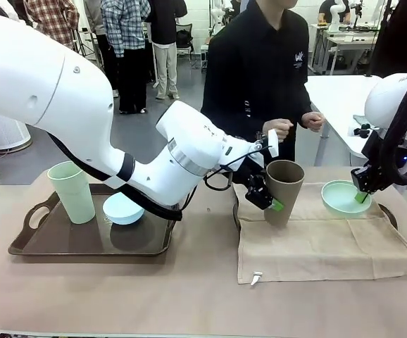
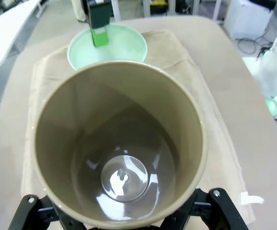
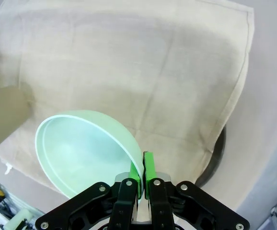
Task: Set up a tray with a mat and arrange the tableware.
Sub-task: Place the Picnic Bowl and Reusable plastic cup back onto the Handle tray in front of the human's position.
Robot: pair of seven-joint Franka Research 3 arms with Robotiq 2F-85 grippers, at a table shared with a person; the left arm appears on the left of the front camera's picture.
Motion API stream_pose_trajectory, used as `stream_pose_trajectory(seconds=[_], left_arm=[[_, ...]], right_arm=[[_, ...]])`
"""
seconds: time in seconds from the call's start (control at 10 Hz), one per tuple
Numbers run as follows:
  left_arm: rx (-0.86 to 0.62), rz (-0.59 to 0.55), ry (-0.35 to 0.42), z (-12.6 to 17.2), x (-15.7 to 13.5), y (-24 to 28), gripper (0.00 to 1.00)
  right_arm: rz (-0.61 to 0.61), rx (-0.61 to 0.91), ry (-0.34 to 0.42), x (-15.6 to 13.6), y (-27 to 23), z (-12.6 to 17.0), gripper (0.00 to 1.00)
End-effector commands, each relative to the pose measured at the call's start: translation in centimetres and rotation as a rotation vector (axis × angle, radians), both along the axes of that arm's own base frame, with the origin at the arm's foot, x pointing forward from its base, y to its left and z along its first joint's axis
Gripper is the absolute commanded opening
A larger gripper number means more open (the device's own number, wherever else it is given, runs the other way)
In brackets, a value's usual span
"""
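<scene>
The taupe-brown cup (image 1: 285,189) stands slightly tilted on the beige mat (image 1: 323,246), and my left gripper (image 1: 270,200) is shut around its lower wall. In the left wrist view I look into this cup (image 2: 121,143), with black fingers (image 2: 216,207) on either side of its rim. My right gripper (image 1: 360,196) is shut on the right rim of the mint green bowl (image 1: 343,198), which is low over the mat's far right. The right wrist view shows that bowl (image 3: 81,148) pinched between the green pads (image 3: 148,168). The pale green cup (image 1: 72,191) and light blue bowl (image 1: 122,208) sit on the left tray (image 1: 63,243).
The mat covers a second dark tray whose handle (image 1: 391,215) shows at the right and whose rim (image 3: 216,155) curves past the cloth. A person in black stands across the table with both hands (image 1: 281,128) held at the waist. A white table stands at the back right.
</scene>
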State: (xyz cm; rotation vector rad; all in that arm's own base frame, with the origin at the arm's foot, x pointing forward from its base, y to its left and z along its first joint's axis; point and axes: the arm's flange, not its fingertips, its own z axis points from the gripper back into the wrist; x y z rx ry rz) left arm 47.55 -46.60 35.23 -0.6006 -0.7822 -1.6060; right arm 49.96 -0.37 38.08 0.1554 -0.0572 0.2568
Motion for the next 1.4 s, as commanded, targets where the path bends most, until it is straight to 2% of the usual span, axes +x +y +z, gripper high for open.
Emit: stream_pose_trajectory(seconds=[0.0, 0.3, 0.8, 0.9, 1.0, 1.1, 1.3], left_arm=[[-0.061, -0.035, -0.043, -0.3, 0.7, 0.2, 0.85], [-0.054, -0.089, -0.063, -1.5, 2.0, -0.8, 0.85], [-0.087, -0.104, -0.014, -2.3, 2.7, -1.0, 0.85], [-0.09, -0.099, -0.014, -2.3, 2.6, -0.9, 0.85], [-0.083, -0.093, -0.002, -2.3, 2.5, -0.8, 1.0], [-0.075, -0.086, 0.009, -2.4, 2.3, -0.8, 1.0], [-0.038, -0.036, 0.051, -2.4, 2.1, -0.5, 1.0]], right_arm=[[0.033, 0.032, 0.012, 0.8, 0.0, -0.7, 0.04], [0.055, 0.04, 0.057, 1.5, 0.4, -2.3, 0.04], [0.076, 0.04, 0.1, 2.1, 0.5, -4.0, 0.04], [0.081, 0.034, 0.11, 2.2, 0.5, -4.2, 0.46], [0.081, 0.035, 0.117, 2.4, 0.4, -4.4, 0.64], [0.08, 0.033, 0.121, 2.3, 0.4, -4.5, 1.0], [0.05, 0.006, 0.101, 1.8, 0.5, -3.7, 1.0]])
